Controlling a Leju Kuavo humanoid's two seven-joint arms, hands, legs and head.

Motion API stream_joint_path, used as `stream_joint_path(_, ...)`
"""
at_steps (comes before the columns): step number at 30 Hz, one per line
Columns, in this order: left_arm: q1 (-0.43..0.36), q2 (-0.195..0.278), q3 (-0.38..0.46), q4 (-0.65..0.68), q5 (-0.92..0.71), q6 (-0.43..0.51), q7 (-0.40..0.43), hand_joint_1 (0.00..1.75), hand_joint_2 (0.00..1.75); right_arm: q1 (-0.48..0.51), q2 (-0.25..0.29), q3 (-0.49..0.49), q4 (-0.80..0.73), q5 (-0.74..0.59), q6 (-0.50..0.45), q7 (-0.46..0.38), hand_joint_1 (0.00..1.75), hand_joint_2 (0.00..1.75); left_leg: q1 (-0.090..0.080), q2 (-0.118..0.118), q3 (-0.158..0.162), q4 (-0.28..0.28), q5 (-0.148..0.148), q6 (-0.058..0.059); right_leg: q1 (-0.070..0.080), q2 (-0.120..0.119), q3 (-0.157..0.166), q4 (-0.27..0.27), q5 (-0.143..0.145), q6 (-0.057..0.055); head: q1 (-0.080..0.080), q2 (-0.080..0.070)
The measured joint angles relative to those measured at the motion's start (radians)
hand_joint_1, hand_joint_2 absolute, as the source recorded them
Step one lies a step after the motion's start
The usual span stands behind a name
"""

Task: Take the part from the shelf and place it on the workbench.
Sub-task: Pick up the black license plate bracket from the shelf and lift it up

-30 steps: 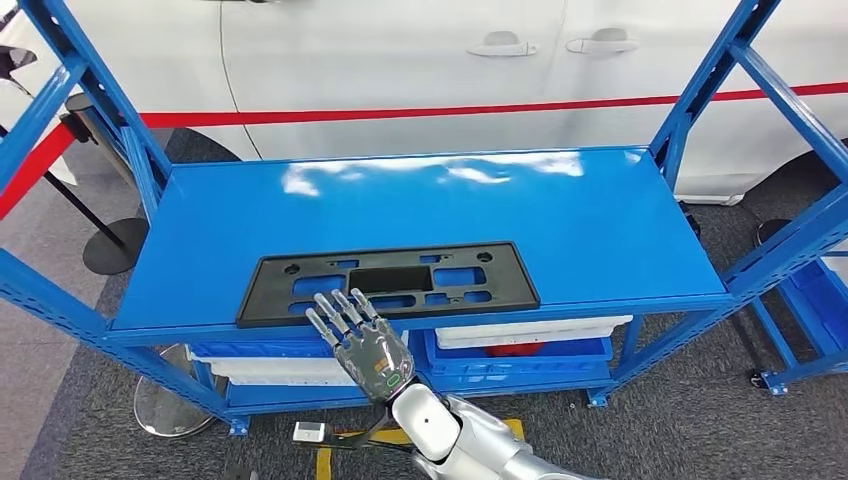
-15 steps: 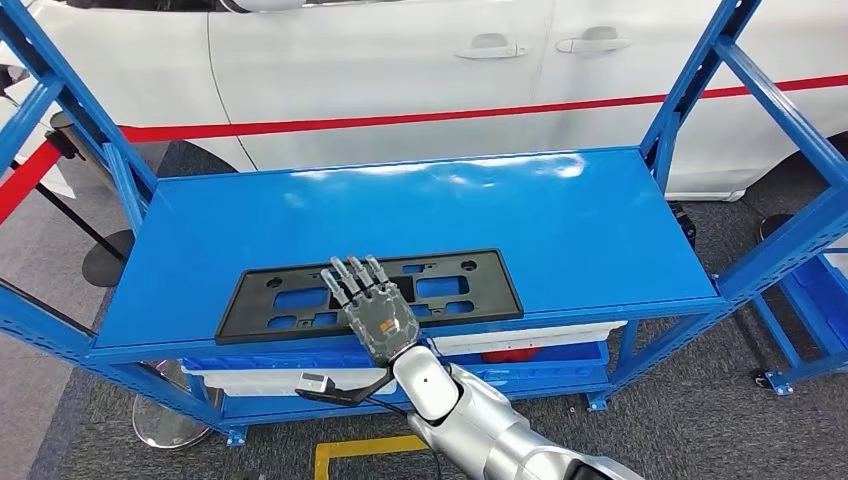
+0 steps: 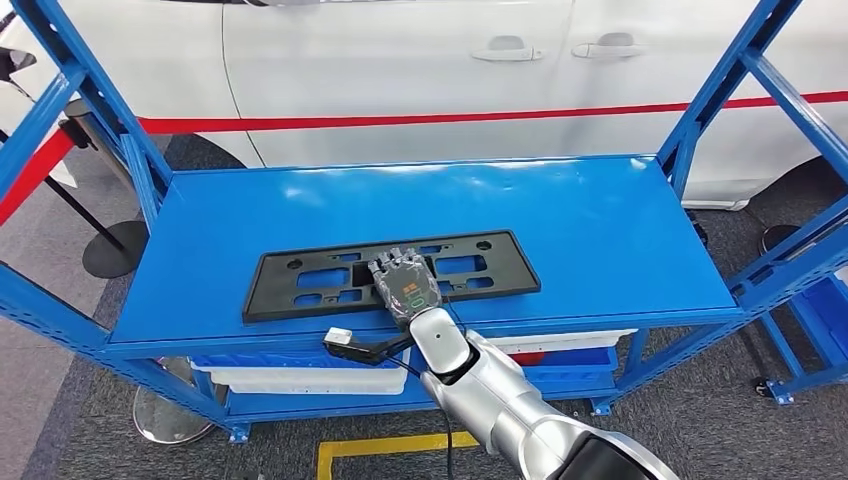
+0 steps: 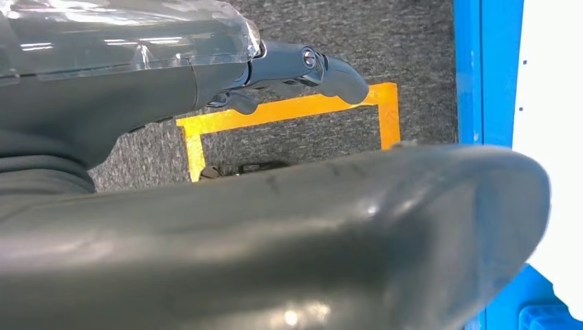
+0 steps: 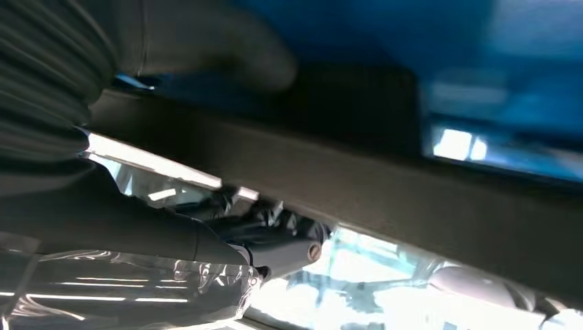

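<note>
One part, black and flat with cut-outs, on the blue shelf, close to the front edge and left of the middle. Seen from the head: right hand lying palm down on the part's middle, fingers pointing toward the back of the shelf, silver arm coming up from the lower right.

Seen from the right wrist, blurred: a dark band, the part, crossing the picture, with a grey thumb on one side and dark fingers on the other. The right hand grips the part.

Seen from the left wrist: left hand released, holding nothing, thick thumb apart from the dark fingers, above grey carpet and yellow tape.

Around the shelf: glossy blue top with pale reflections, blue uprights at both ends, white bins on the lower level. Behind, a white car with a red line along its doors. At the left, a round black post base on the carpet.
</note>
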Motion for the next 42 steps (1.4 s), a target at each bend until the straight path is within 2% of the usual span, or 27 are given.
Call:
stream_joint_path(1, -0.001, 0.0, 0.0, 0.0, -0.001, 0.0, 0.0, 0.0, 0.0, -0.006, 0.0, -0.004, 0.004, 0.0, 0.007, 0.0, 1.75, 1.75, -0.001, 0.0, 0.0, 0.0, -0.001, -0.004, 0.003, 0.0, 0.024, -0.055, 0.02, -0.004, 0.0, 0.0)
stream_joint_path(2, -0.002, 0.0, 0.0, 0.0, -0.002, -0.001, 0.0, 0.0, 0.0, -0.011, -0.001, -0.009, 0.008, -0.002, 0.02, 0.0, 1.75, 1.75, -0.003, 0.0, 0.0, 0.0, -0.002, -0.008, 0.006, 0.0, 0.036, -0.086, 0.027, -0.007, 0.0, 0.0)
stream_joint_path(4, -0.004, 0.0, 0.001, 0.0, -0.004, -0.001, 0.001, 0.0, 0.0, -0.017, -0.002, -0.02, 0.018, -0.006, 0.052, -0.002, 1.75, 1.75, -0.004, 0.001, 0.001, -0.004, -0.001, -0.02, 0.008, 0.001, 0.038, -0.094, 0.026, -0.013, 0.0, 0.0)
stream_joint_path(6, -0.005, 0.0, 0.004, 0.0, -0.005, -0.001, 0.001, 0.0, 0.0, -0.022, -0.004, -0.03, 0.026, -0.008, 0.069, -0.005, 1.75, 1.75, -0.003, 0.002, -0.001, 0.007, -0.012, -0.03, 0.002, 0.0, 0.044, -0.103, 0.031, -0.023, -0.001, 0.0)
stream_joint_path(7, -0.006, 0.0, 0.005, 0.0, -0.005, -0.001, 0.002, 0.0, 0.0, -0.025, -0.004, -0.034, 0.029, -0.009, 0.072, -0.005, 1.75, 1.75, -0.003, 0.002, -0.013, 0.036, -0.031, -0.035, -0.001, -0.002, 0.048, -0.108, 0.033, -0.029, -0.001, 0.0)
stream_joint_path(8, -0.006, 0.0, 0.006, 0.0, -0.005, -0.001, 0.002, 0.0, 0.0, -0.027, -0.004, -0.036, 0.032, -0.01, 0.073, -0.006, 1.75, 1.75, -0.002, 0.003, -0.037, 0.088, -0.06, -0.039, -0.002, -0.004, 0.05, -0.11, 0.033, -0.032, -0.001, 0.0)
stream_joint_path(10, -0.005, 0.0, 0.008, 0.0, -0.005, -0.001, 0.002, 0.0, 0.0, -0.029, -0.005, -0.038, 0.04, -0.011, 0.075, -0.006, 1.75, 1.75, 0.0, 0.003, -0.102, 0.225, -0.121, -0.046, -0.001, -0.005, 0.051, -0.11, 0.031, -0.036, -0.001, 0.0)
stream_joint_path(11, -0.004, 0.0, 0.01, 0.0, -0.005, -0.001, 0.002, 0.0, 0.0, -0.029, -0.006, -0.038, 0.043, -0.011, 0.076, -0.006, 1.75, 1.75, 0.0, 0.003, -0.126, 0.272, -0.132, -0.049, -0.001, -0.005, 0.052, -0.109, 0.03, -0.036, -0.001, 0.0)
stream_joint_path(12, -0.003, 0.0, 0.011, 0.0, -0.005, -0.001, 0.002, 0.0, 0.0, -0.03, -0.006, -0.038, 0.045, -0.011, 0.076, -0.007, 1.75, 1.75, 0.001, 0.003, -0.132, 0.281, -0.122, -0.05, -0.001, -0.005, 0.054, -0.109, 0.029, -0.036, -0.001, 0.0)
stream_joint_path(13, -0.003, 0.0, 0.013, 0.0, -0.005, -0.001, 0.002, 0.0, 0.0, -0.03, -0.006, -0.038, 0.047, -0.011, 0.077, -0.007, 1.75, 1.75, 0.002, 0.004, -0.116, 0.245, -0.093, -0.05, -0.001, -0.004, 0.058, -0.108, 0.027, -0.035, -0.001, 0.0)
stream_joint_path(14, -0.004, 0.0, 0.014, 0.0, -0.005, -0.001, 0.002, 0.0, 0.0, -0.031, -0.006, -0.038, 0.048, -0.011, 0.078, -0.008, 1.75, 1.75, 0.003, 0.004, -0.083, 0.177, -0.054, -0.049, -0.002, -0.004, 0.062, -0.107, 0.023, -0.033, -0.001, 0.0)
stream_joint_path(16, -0.005, 0.0, 0.015, 0.0, -0.005, -0.001, 0.002, 0.0, 0.0, -0.033, -0.006, -0.039, 0.05, -0.012, 0.079, -0.006, 1.75, 1.75, 0.002, 0.004, -0.018, 0.046, -0.004, -0.042, 0.001, -0.002, 0.065, -0.1, 0.016, -0.024, -0.001, 0.0)
stream_joint_path(18, -0.005, 0.0, 0.016, 0.0, -0.005, -0.001, 0.003, 0.0, 0.0, -0.036, -0.006, -0.041, 0.053, -0.013, 0.08, -0.004, 1.75, 1.75, -0.002, 0.004, 0.002, 0.003, -0.001, -0.03, 0.004, 0.0, 0.062, -0.097, 0.014, -0.015, 0.0, 0.0)
stream_joint_path(21, -0.006, 0.001, 0.016, 0.0, -0.005, -0.001, 0.003, 0.0, 0.0, -0.041, -0.007, -0.047, 0.055, -0.016, 0.086, 0.0, 1.75, 1.75, -0.001, 0.006, 0.003, -0.006, 0.004, -0.012, 0.001, 0.002, 0.059, -0.089, 0.006, 0.001, 0.001, 0.0)
stream_joint_path(23, -0.008, 0.0, 0.017, 0.0, -0.007, 0.0, 0.003, 0.0, 0.0, -0.043, -0.01, -0.054, 0.057, -0.021, 0.097, 0.0, 1.75, 1.75, 0.003, 0.008, 0.005, -0.012, 0.009, 0.0, -0.002, 0.002, 0.027, -0.018, -0.039, 0.011, 0.001, 0.0)
stream_joint_path(25, -0.009, 0.0, 0.017, 0.0, -0.008, 0.0, 0.003, 0.0, 0.0, -0.043, -0.014, -0.06, 0.061, -0.024, 0.109, -0.001, 1.75, 1.75, 0.002, 0.009, 0.003, -0.012, 0.009, 0.005, -0.003, 0.001, -0.039, 0.118, -0.102, 0.019, 0.001, 0.0)
stream_joint_path(26, -0.009, 0.0, 0.017, 0.0, -0.009, 0.0, 0.004, 0.0, 0.0, -0.042, -0.017, -0.063, 0.062, -0.026, 0.111, -0.004, 1.75, 1.75, 0.002, 0.009, 0.003, -0.012, 0.009, 0.005, -0.004, 0.001, -0.067, 0.171, -0.117, 0.021, 0.001, 0.0)
stream_joint_path(27, -0.009, 0.0, 0.017, 0.0, -0.01, 0.001, 0.004, 0.0, 0.0, -0.042, -0.02, -0.066, 0.064, -0.029, 0.109, -0.009, 1.75, 1.75, 0.002, 0.009, 0.003, -0.011, 0.009, 0.005, -0.005, 0.001, -0.079, 0.192, -0.114, 0.022, 0.001, 0.0)
stream_joint_path(28, -0.009, 0.0, 0.018, 0.0, -0.01, 0.001, 0.005, 0.0, 0.0, -0.042, -0.022, -0.069, 0.064, -0.036, 0.102, -0.016, 1.75, 1.75, 0.002, 0.008, 0.004, -0.011, 0.009, 0.005, -0.006, 0.001, -0.071, 0.171, -0.091, 0.021, 0.001, 0.0)
stream_joint_path(30, -0.009, -0.001, 0.02, 0.0, -0.01, 0.007, 0.005, 0.0, 0.0, -0.037, -0.023, -0.084, 0.061, -0.074, 0.069, -0.049, 1.75, 1.75, 0.002, 0.004, 0.007, -0.009, 0.007, 0.002, -0.007, 0.0, -0.007, 0.035, -0.02, 0.015, 0.001, 0.0)
stream_joint_path(31, -0.009, -0.001, 0.023, 0.0, -0.008, 0.012, 0.005, 0.0, 0.0, -0.031, -0.023, -0.097, 0.053, -0.114, 0.046, -0.081, 1.75, 1.75, 0.0, 0.002, 0.007, -0.007, 0.006, -0.002, -0.005, 0.0, 0.024, -0.031, 0.006, 0.01, 0.001, 0.0)
stream_joint_path(32, -0.008, -0.002, 0.027, 0.0, -0.004, 0.017, 0.004, 0.0, 0.0, -0.02, -0.022, -0.115, 0.038, -0.17, 0.02, -0.128, 1.75, 1.75, -0.001, 0.001, 0.006, -0.006, 0.005, -0.007, -0.002, 0.0, 0.044, -0.075, 0.019, 0.005, 0.001, 0.0)
stream_joint_path(34, -0.001, -0.002, 0.041, 0.0, 0.007, 0.027, -0.006, 0.0, 0.0, 0.015, -0.018, -0.156, -0.034, -0.329, -0.014, -0.252, 1.75, 1.75, -0.001, 0.002, 0.008, -0.007, 0.003, -0.02, 0.005, 0.003, 0.053, -0.095, 0.021, -0.006, 0.001, 0.0)
stream_joint_path(37, 0.017, 0.0, 0.074, 0.0, 0.04, 0.034, -0.051, 0.0, 0.0, 0.108, -0.026, -0.196, -0.328, -0.744, 0.003, -0.45, 1.75, 1.75, 0.006, 0.005, 0.014, 0.007, -0.017, -0.038, 0.004, 0.006, 0.068, -0.111, 0.025, -0.025, 0.0, 0.0)
stream_joint_path(39, 0.028, 0.001, 0.096, 0.0, 0.057, 0.034, -0.077, 0.0, 0.0, 0.178, -0.042, -0.2, -0.554, -1.06, 0.018, -0.513, 1.75, 1.75, 0.008, 0.005, -0.009, 0.07, -0.063, -0.044, 0.0, 0.003, 0.075, -0.117, 0.026, -0.033, -0.001, 0.0)
stream_joint_path(42, 0.041, 0.002, 0.126, 0.001, 0.069, 0.038, -0.096, 0.0, 0.0, 0.283, -0.084, -0.208, -0.856, -1.422, 0.009, -0.548, 1.75, 1.75, 0.008, 0.006, -0.089, 0.245, -0.147, -0.051, 0.001, -0.009, 0.073, -0.117, 0.024, -0.036, -0.001, 0.0)
